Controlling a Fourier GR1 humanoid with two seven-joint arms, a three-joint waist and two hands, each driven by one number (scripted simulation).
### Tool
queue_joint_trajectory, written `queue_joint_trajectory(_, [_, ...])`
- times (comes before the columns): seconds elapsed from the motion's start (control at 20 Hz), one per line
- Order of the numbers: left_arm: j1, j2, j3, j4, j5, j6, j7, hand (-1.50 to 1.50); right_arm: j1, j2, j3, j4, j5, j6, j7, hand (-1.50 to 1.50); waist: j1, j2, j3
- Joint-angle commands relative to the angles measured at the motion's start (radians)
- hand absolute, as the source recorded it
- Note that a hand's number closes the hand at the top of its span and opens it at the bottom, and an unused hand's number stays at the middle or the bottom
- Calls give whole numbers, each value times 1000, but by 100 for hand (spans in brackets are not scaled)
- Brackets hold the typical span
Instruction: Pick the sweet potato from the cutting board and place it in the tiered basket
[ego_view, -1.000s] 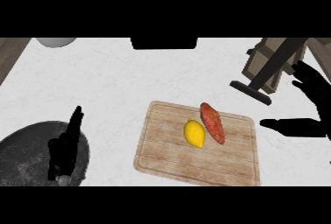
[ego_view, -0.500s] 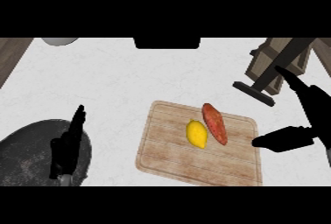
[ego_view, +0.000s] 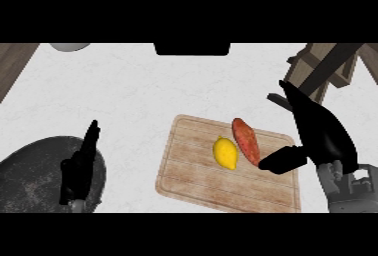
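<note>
An orange-red sweet potato lies on the wooden cutting board, beside a yellow lemon. My right hand hovers just right of the sweet potato, fingers straight and pointing away from me, thumb reaching toward the potato's near end. It holds nothing. The wooden tiered basket stands at the back right, partly cut off by the view's edge. My left hand rests open at the lower left, fingers up.
A dark round pan sits at the lower left, under my left hand. A pale bowl and a black object lie along the counter's far edge. White counter spreads between them.
My right hand has moved left and toward me, from beside the basket to the board's right edge, with its thumb now close to the sweet potato. The left hand is unmoved.
</note>
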Motion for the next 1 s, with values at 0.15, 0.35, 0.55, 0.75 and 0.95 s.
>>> queue_joint_trajectory(0.15, [71,-34,-37,10,7,-19,28,0,-100,80,76,104,34,133,229,-150,6,6,-11])
queue_joint_trajectory(0.35, [42,-24,-33,-6,-18,-6,65,0,-78,151,111,214,74,106,200,-150,2,7,-9])
queue_joint_trajectory(0.55, [16,-46,-8,46,-6,-15,44,0,-123,191,68,198,51,152,205,-150,-9,7,-9])
queue_joint_trajectory(0.75, [47,-20,19,40,22,-59,10,0,-114,232,88,264,68,158,183,-150,-5,7,-9])
queue_joint_trajectory(0.95, [63,-43,-3,46,-10,-30,12,0,-140,210,74,306,34,252,219,-150,-10,6,-10])
